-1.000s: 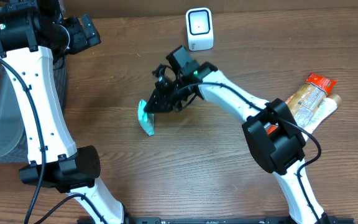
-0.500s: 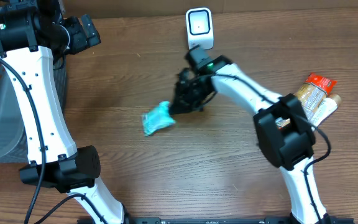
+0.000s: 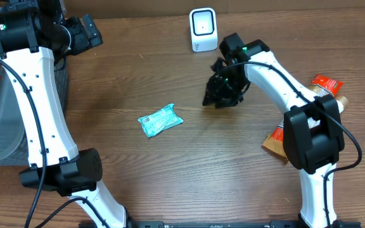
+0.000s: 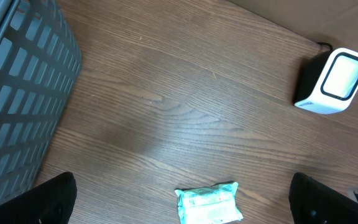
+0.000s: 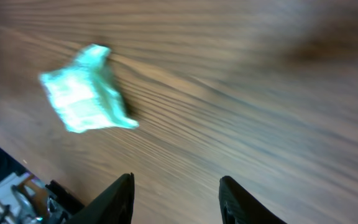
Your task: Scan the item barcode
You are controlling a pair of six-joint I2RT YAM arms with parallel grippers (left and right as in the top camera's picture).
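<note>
Hard to see: R wrist view is motion-blurred, so print on teal pkt (image 5: 86, 90) can't be read there. Only the tips of the R fingers (image 5: 122, 198) show, cut by bottom edge.
Cut off: L wrist view gives just two dark corners of the L fingers (image 4: 53, 200). The pkt's lower edge runs off frame there, and the basket (image 4: 17, 93) is only partly in.
Hidden: from overhead the R gripper (image 3: 219, 96) is a dark clump, jaws unreadable. Brown pouch (image 3: 272, 140) sits half behind the R arm. L gripper (image 3: 84, 31) is dark, detail lost.
R gripper state: wrist view shows jaws parted partway, nothing btwn them, bare table (image 3: 170, 183) beneath.
L gripper state: spread wide, nothing in it.
Pkt place: flat on table, well apart from R gripper, up and left of its tips in wrist view. In L wrist view it lies btwn the two fingers' lines, touching neither.
Pkt make: crinkly teal film, roughly rectangular, white printed label face up. Code too small to read.
Scanner (image 3: 203, 30): white rounded box w/ dark back and glossy window. Near R gripper on its far side, apart from it.
Table: brown wood grain, matte.
Basket: grey plastic lattice w/ long slots, beside L arm.
Snack packs (image 3: 322, 95): orange and tan wrappers, overlapping, on R arm's outer side.
</note>
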